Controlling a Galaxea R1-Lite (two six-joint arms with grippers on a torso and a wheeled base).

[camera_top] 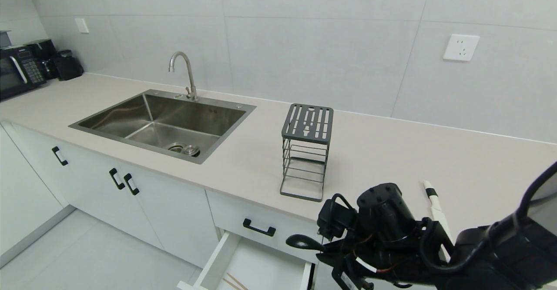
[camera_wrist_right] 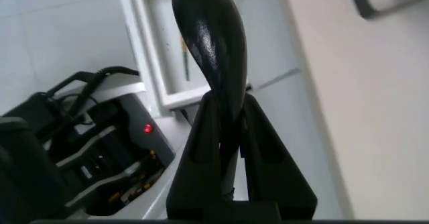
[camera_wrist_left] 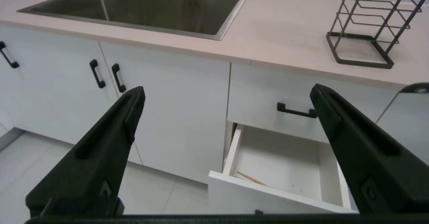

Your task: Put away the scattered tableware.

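Biggest thing here is the pale countertop (camera_top: 383, 151), with a steel sink (camera_top: 117, 116) sunk into it toward the left. Below the counter edge there's a white drawer (camera_top: 213, 259) pulled open. On the counter right of the sink stands a dark grey wire rack (camera_top: 306, 151), upright, well apart from everything else.

The left gripper (camera_wrist_left: 228, 143) hangs in front of the cabinets facing that open drawer, fingers (camera_wrist_left: 110, 150) spread wide with nothing between them. The right gripper (camera_wrist_right: 228, 120) is clamped tight on the handle of a black spoon (camera_wrist_right: 206, 36). In the head view the black spoon's bowl pokes out off the counter edge, above the right end of the drawer as far as I can tell.

A white utensil (camera_top: 435, 205) with a black band lies flat on the counter to the right of the rack, partly behind the arm. A pair of chopsticks (camera_wrist_left: 251, 178) is lying in the drawer.
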